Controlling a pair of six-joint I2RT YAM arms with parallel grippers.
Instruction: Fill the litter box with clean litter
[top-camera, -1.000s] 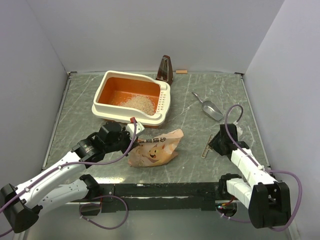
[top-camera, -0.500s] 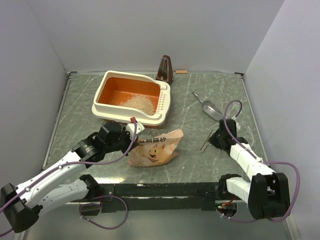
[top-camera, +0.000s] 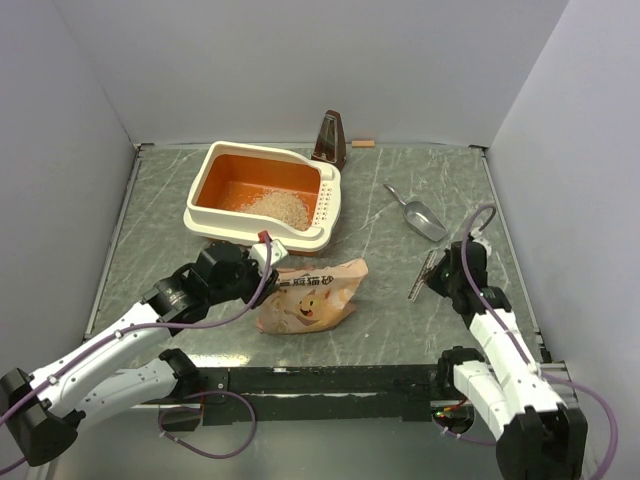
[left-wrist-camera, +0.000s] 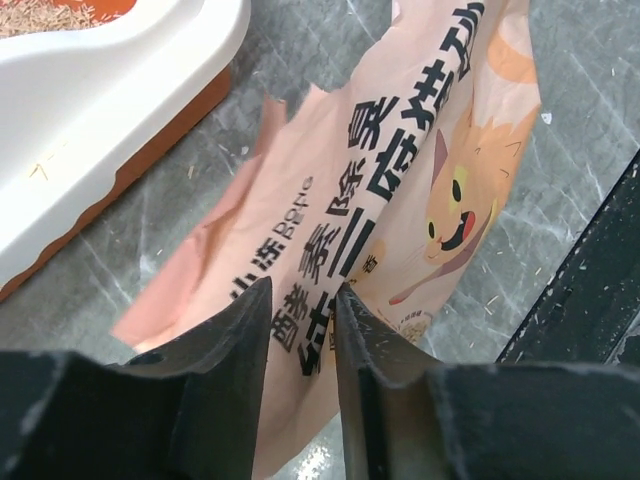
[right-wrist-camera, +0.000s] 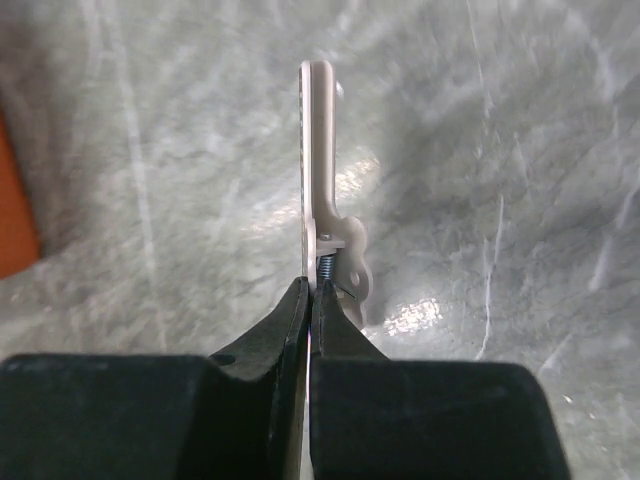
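Note:
The litter box (top-camera: 230, 215) stands at the back left of the table, cream outside and orange inside. A heap of pale clean litter (top-camera: 280, 207) lies in it. Its white rim (left-wrist-camera: 120, 70) fills the top left of the left wrist view. A tan printed bag (top-camera: 310, 300) stands upright in front of the box. My left gripper (top-camera: 268, 262) hovers over the bag's left end, jaws apart, with the bag's print (left-wrist-camera: 400, 170) showing through the gap (left-wrist-camera: 303, 300). My right gripper (top-camera: 445, 275) is shut on a pale spring clip (right-wrist-camera: 320, 150) at the right of the table.
A metal scoop (top-camera: 425, 220) lies at the back right. A dark brown pyramid-shaped object (top-camera: 330, 140) stands behind the box, and a small wooden piece (top-camera: 362, 143) lies by the back wall. Grey walls enclose the table on three sides.
My right gripper closed on the clip and lifted it a little. My left gripper's jaws opened over the bag.

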